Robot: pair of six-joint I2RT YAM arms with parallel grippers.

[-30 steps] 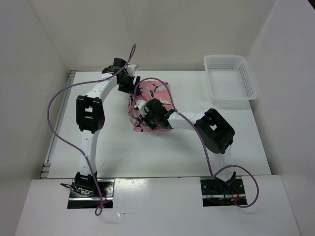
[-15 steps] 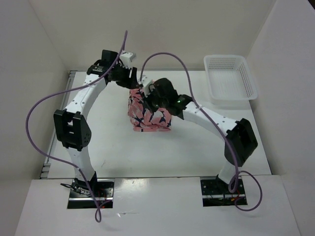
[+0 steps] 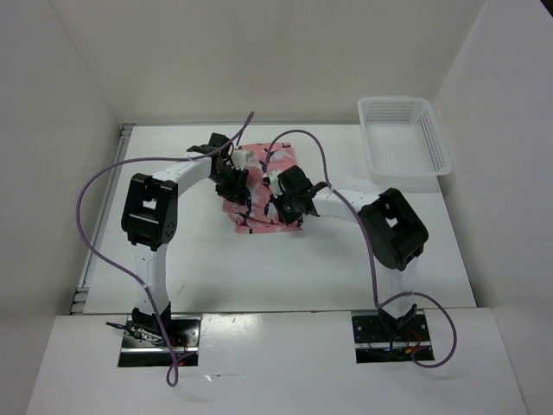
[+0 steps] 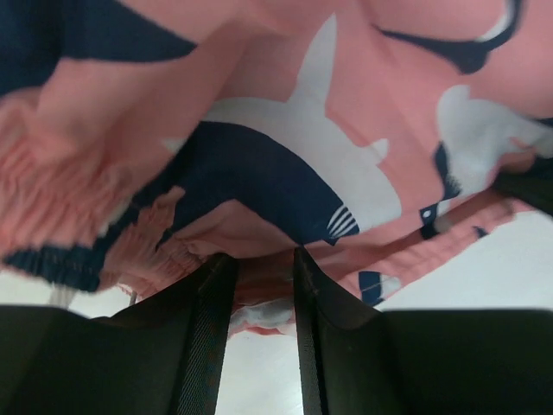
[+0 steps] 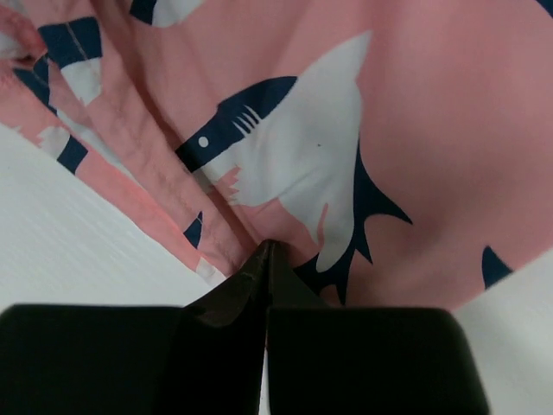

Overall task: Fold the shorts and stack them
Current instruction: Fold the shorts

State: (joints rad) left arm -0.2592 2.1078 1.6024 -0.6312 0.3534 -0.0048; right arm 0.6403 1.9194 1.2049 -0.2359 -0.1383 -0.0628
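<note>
The salmon-pink shorts [image 3: 256,218] with navy and white sharks lie bunched on the white table, behind its middle. My left gripper [image 3: 232,183] is at their left edge. In the left wrist view its jaws [image 4: 259,259] stand a little apart, astride a thick gathered fold of the shorts [image 4: 346,130], with the table showing through the gap lower down. My right gripper [image 3: 283,203] rests on the right part of the shorts. Its jaws [image 5: 268,246] are shut, and creases in the shorts [image 5: 432,130] run into the tip, so a pinch of cloth is held there.
A white plastic mesh basket [image 3: 406,175] stands at the back right corner of the table [image 3: 302,268]. White walls close in the left, back and right sides. Purple cables loop above both arms.
The right gripper lifted the shorts, then lowered them again. The left arm swung out and came back to the left edge, its jaws narrowing round a fold.
</note>
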